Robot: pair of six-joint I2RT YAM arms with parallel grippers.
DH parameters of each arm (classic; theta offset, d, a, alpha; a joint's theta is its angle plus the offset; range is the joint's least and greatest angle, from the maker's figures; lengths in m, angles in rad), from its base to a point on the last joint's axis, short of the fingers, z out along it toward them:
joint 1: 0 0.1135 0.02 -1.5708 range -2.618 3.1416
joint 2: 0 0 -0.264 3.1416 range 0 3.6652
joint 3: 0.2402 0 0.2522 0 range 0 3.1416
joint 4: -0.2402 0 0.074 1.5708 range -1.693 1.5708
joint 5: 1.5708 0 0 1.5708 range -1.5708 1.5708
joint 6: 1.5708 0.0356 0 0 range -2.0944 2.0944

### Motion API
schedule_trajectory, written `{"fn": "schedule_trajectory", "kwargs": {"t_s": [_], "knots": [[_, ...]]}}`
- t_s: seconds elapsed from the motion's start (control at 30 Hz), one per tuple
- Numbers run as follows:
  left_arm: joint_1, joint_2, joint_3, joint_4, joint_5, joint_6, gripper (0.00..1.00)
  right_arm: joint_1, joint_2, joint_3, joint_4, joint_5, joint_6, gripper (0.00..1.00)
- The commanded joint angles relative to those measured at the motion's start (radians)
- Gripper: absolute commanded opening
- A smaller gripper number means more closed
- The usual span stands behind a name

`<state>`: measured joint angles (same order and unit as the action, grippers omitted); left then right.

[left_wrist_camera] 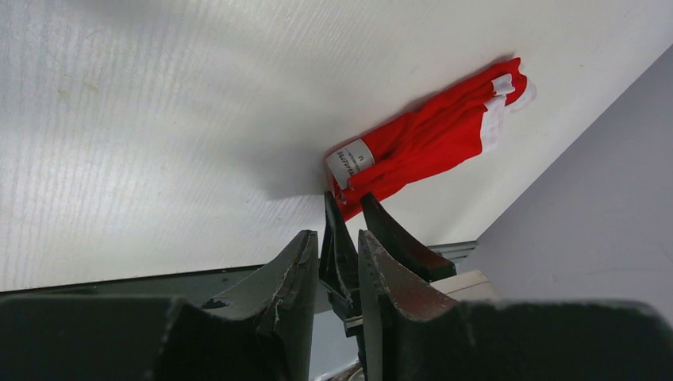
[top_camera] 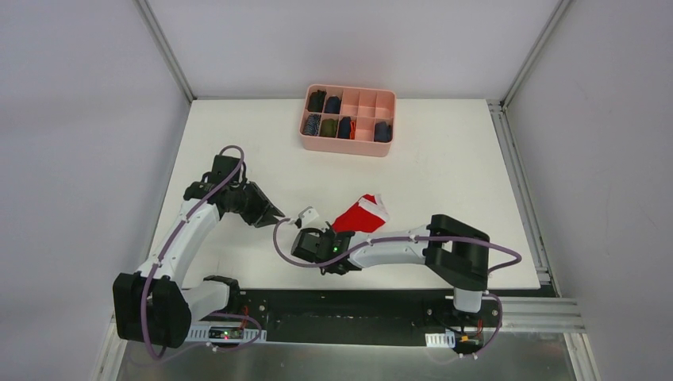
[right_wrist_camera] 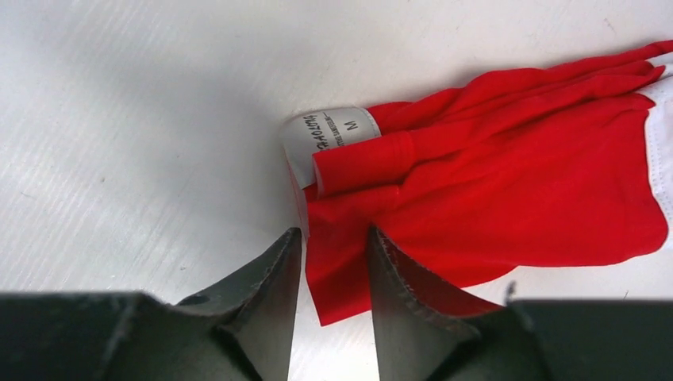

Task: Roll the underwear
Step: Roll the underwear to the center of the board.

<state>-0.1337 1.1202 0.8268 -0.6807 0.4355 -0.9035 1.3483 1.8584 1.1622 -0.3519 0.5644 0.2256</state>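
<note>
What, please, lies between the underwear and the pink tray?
Nothing. In the top view, the stretch of table between the underwear and the tray is bare.

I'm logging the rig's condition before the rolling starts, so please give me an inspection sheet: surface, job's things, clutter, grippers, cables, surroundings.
Surface: white table, no spills seen.
Job's things: red underwear lies loosely bunched, not rolled, near the table's front middle, with its white label at the end nearest the grippers.
Clutter: pink tray at the far edge, dark rolled garments in several compartments.
Grippers: right gripper open, fingers astride the underwear's label-end edge; left gripper slightly open, empty, raised above the table well to the left of the label.
Cables: purple cables loop along both arms.
Surroundings: grey walls, metal rails; nothing else seen.
</note>
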Motion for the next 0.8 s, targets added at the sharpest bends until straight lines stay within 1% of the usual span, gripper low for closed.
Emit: {"fn": "schedule_trajectory", "kwargs": {"t_s": [0.0,0.03,0.07,0.1,0.17,0.23,0.3,0.4,0.5,0.6,0.7,0.77], "knots": [[0.005,-0.037,-0.024,-0.019,-0.025,-0.022,0.26,0.000,0.031,-0.036,0.027,-0.009,-0.006,0.34],[0.004,-0.039,-0.027,-0.019,-0.024,-0.026,0.26,0.000,0.028,-0.045,0.034,-0.015,-0.007,0.31],[0.004,-0.040,-0.031,-0.019,-0.025,-0.030,0.26,-0.001,0.023,-0.057,0.040,-0.021,-0.008,0.25],[0.005,-0.041,-0.037,-0.019,-0.024,-0.032,0.27,-0.005,0.014,-0.068,0.046,-0.033,-0.009,0.15],[0.005,-0.042,-0.045,-0.019,-0.017,-0.036,0.27,-0.028,-0.018,-0.094,0.078,-0.099,-0.008,0.00],[0.004,-0.040,-0.058,-0.019,0.000,-0.045,0.27,-0.066,-0.066,-0.131,0.119,-0.215,-0.009,0.00],[0.003,-0.032,-0.079,-0.019,0.023,-0.047,0.31,-0.106,-0.107,-0.139,0.113,-0.320,-0.021,0.00],[-0.014,0.015,-0.102,-0.019,0.068,-0.038,0.42,-0.159,-0.159,-0.150,0.101,-0.431,-0.031,0.00],[-0.065,0.064,-0.101,-0.006,0.085,-0.052,0.56,-0.213,-0.207,-0.186,0.127,-0.547,-0.024,0.00],[-0.124,0.097,-0.095,0.035,0.093,-0.090,0.69,-0.251,-0.217,-0.201,0.131,-0.648,-0.026,0.00],[-0.187,0.162,-0.091,0.103,0.118,-0.126,0.75,-0.293,-0.215,-0.216,0.139,-0.752,-0.022,0.00],[-0.233,0.209,-0.086,0.146,0.127,-0.148,0.75,-0.314,-0.215,-0.221,0.144,-0.797,-0.020,0.00]]}}
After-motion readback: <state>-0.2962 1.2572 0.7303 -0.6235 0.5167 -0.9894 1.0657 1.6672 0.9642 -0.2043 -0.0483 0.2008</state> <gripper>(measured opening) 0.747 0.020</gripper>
